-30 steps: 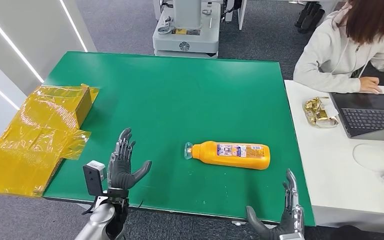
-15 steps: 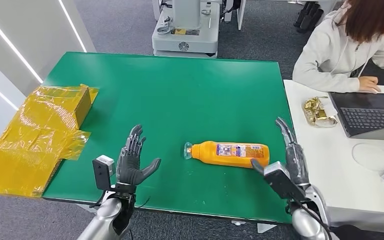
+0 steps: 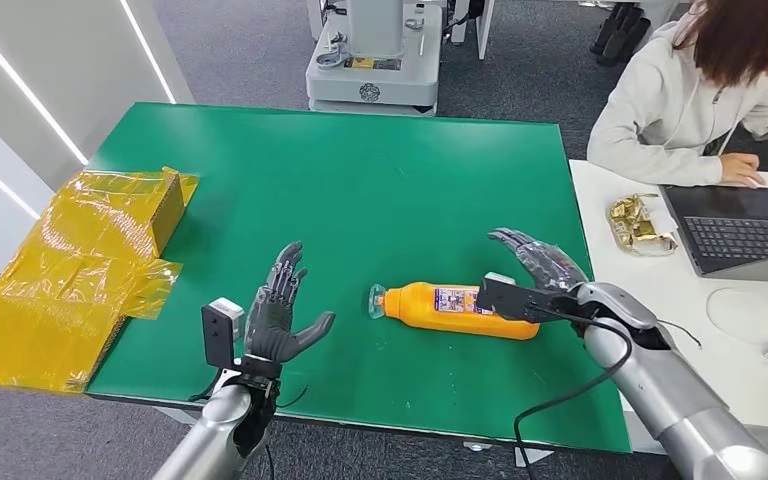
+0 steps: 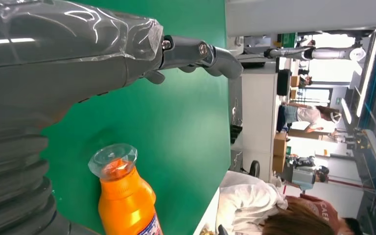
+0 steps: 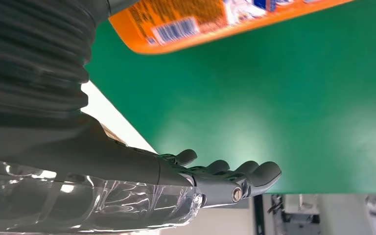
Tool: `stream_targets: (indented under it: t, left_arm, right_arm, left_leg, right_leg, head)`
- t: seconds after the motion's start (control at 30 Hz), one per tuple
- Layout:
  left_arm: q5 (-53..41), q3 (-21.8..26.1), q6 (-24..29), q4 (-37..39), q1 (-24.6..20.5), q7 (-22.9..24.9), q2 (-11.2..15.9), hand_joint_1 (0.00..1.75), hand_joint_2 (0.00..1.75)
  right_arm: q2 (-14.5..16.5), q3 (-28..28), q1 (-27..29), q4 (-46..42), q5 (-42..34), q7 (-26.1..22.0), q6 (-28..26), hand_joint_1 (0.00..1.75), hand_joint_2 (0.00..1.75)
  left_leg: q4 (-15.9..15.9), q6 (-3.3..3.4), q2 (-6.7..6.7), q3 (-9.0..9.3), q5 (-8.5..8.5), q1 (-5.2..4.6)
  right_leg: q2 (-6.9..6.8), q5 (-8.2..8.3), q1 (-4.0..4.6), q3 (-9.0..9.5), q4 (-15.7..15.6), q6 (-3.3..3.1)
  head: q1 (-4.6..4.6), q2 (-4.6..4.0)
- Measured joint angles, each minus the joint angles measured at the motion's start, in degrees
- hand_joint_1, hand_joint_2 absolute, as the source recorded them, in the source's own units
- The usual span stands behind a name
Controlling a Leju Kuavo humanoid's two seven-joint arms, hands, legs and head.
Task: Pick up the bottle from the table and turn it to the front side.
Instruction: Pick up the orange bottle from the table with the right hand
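An orange juice bottle (image 3: 460, 309) with a clear cap and a white-blue label lies on its side on the green table (image 3: 350, 190), cap pointing toward my left hand. My right hand (image 3: 540, 262) hovers open above and just behind the bottle's base end, fingers spread, not touching it. The bottle's base (image 5: 186, 24) passes close by the right hand (image 5: 215, 178) in the right wrist view. My left hand (image 3: 278, 312) is raised open, palm toward the bottle, about a hand's width from the cap (image 4: 112, 160).
A yellow film-wrapped box (image 3: 80, 260) lies over the table's left edge. At a white desk (image 3: 680, 330) on the right a person (image 3: 700, 90) works on a laptop (image 3: 750, 232); a gold wrapper (image 3: 635, 222) lies there. A grey machine base (image 3: 372, 70) stands behind the table.
My right hand has come down from the table's front edge and swung forward over the bottle's base end. My left hand has moved forward and toward the cap. The bottle has not moved.
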Motion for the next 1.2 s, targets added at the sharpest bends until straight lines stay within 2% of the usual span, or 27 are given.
stream_targets:
  t: [0.23, 0.47, 0.63, 0.83, 1.2]
  left_arm:
    - [0.57, 0.17, -1.57, 0.09, -0.1, 2.5, -0.1, 0.0, 1.75]
    - [0.59, 0.8, -1.98, -0.07, 1.28, 3.04, 0.11, 0.0, 1.75]
    - [0.08, 1.16, -2.05, -1.13, 2.16, 3.68, 0.23, 0.0, 1.75]
    - [0.88, 1.86, -2.34, -2.41, 3.12, 5.16, 0.25, 0.0, 1.75]
    - [1.32, 2.2, -1.54, -5.71, 5.78, 6.08, 0.24, 0.0, 1.75]
  right_arm:
    - [3.85, 8.3, -8.63, 7.85, -1.65, 1.73, 7.97, 0.0, 1.75]
    - [6.47, 12.99, -10.89, 10.85, -3.2, 1.82, 8.34, 0.0, 1.75]
    - [8.21, 15.74, -11.41, 12.13, -3.84, 3.97, 9.01, 0.0, 1.75]
    - [8.45, 19.0, -11.43, 12.49, -3.68, 7.1, 11.69, 0.0, 1.75]
    - [6.74, 21.71, -11.14, 11.47, -4.42, 10.1, 13.07, 0.0, 1.75]
  left_leg:
    - [-0.01, -0.01, -0.01, 0.0, 0.01, 0.0]
    - [-0.01, -0.01, -0.04, -0.01, 0.0, 0.0]
    - [-0.01, -0.01, -0.03, -0.01, 0.01, 0.0]
    - [0.0, 0.0, -0.03, 0.0, 0.01, 0.0]
    - [0.0, -0.01, -0.01, 0.0, -0.01, 0.0]
  right_leg:
    - [-0.01, 0.0, 0.01, 0.01, 0.02, 0.0]
    - [-0.04, -0.01, 0.01, 0.0, 0.02, 0.0]
    - [-0.04, -0.01, 0.0, 0.01, 0.01, 0.0]
    - [-0.04, -0.01, 0.0, 0.0, 0.01, 0.0]
    - [-0.01, -0.01, 0.0, -0.02, -0.01, 0.0]
  head:
    - [-0.01, 0.0]
    - [-0.01, 0.0]
    - [0.0, 0.0]
    - [0.0, 0.0]
    - [-0.01, 0.0]
